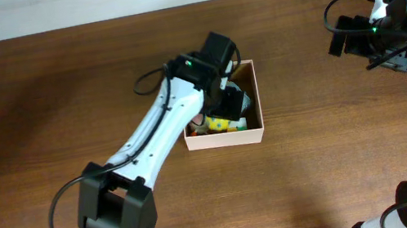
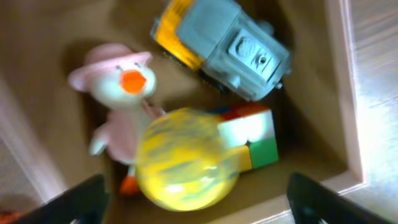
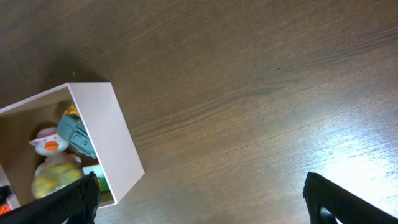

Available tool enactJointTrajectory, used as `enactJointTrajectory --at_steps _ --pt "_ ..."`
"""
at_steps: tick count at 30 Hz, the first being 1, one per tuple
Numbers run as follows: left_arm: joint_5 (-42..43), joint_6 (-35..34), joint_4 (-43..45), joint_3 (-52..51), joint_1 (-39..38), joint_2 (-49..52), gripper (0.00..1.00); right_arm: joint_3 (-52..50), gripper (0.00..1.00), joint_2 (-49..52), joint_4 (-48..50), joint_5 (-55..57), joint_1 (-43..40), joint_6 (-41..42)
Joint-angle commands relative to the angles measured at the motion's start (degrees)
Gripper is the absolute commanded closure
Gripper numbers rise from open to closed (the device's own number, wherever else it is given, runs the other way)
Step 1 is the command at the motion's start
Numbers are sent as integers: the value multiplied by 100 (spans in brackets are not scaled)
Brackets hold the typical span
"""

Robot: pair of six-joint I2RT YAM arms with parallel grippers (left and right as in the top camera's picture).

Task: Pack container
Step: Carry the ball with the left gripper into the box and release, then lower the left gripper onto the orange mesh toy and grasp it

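Observation:
The container [image 1: 226, 138], a white-walled cardboard box with a tan inside, sits mid-table. In the left wrist view its floor [image 2: 43, 74] holds a yellow ball [image 2: 186, 158], a white duck with a pink hat [image 2: 118, 87], a grey and yellow toy truck [image 2: 224, 43] and a colour cube [image 2: 256, 140]. My left gripper [image 2: 199, 208] hangs open and empty just above the ball, and in the overhead view it [image 1: 223, 94] is over the box. My right gripper [image 3: 199, 199] is open and empty above bare table, right of the container [image 3: 106, 137].
The brown wooden table [image 1: 38, 117] runs wide to the left and front of the box. The right arm [image 1: 377, 35] is raised at the far right edge. A small orange item [image 3: 5, 198] shows at the right wrist view's bottom left.

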Motion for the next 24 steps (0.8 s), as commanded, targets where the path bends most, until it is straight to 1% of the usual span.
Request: enactJointTrajectory --at_steps 1,4,6,7,8,9,11,14,17,20,22,24 --pt "-57 42 -313 634 234 -140 1 70 1 -26 -13 -48 -26 61" --pt "-66 247 -658 909 446 -219 1 70 1 -26 -13 -48 -26 61" --pt "-179 258 -837 949 595 -243 1 70 1 -26 -13 -48 -26 61" --pt "-282 260 -957 949 675 -243 7 70 1 -26 -13 -48 -26 61" --pt "-391 258 -1086 949 745 -243 19 70 1 -26 -13 -48 -26 61" --pt "-525 258 -1241 946 833 -240 26 70 1 -26 -13 -48 -26 61" --pt "-765 254 -1510 946 1014 -240 32 70 1 -26 -13 -48 -26 61" --pt "-1021 236 -1781 942 1362 -240 35 70 1 -26 -13 -48 -26 61" --pt "-1058 236 -1873 857 1753 -240 34 70 1 -26 -13 -48 -26 61" --pt "-772 240 -1923 557 2151 -238 34 70 1 -26 -13 -48 -26 61" --pt "-525 243 -1943 199 2371 -238 34 70 1 -26 -13 -48 -26 61" --pt "-481 240 -1886 -190 2514 -240 34 70 1 -26 -13 -48 -26 61"
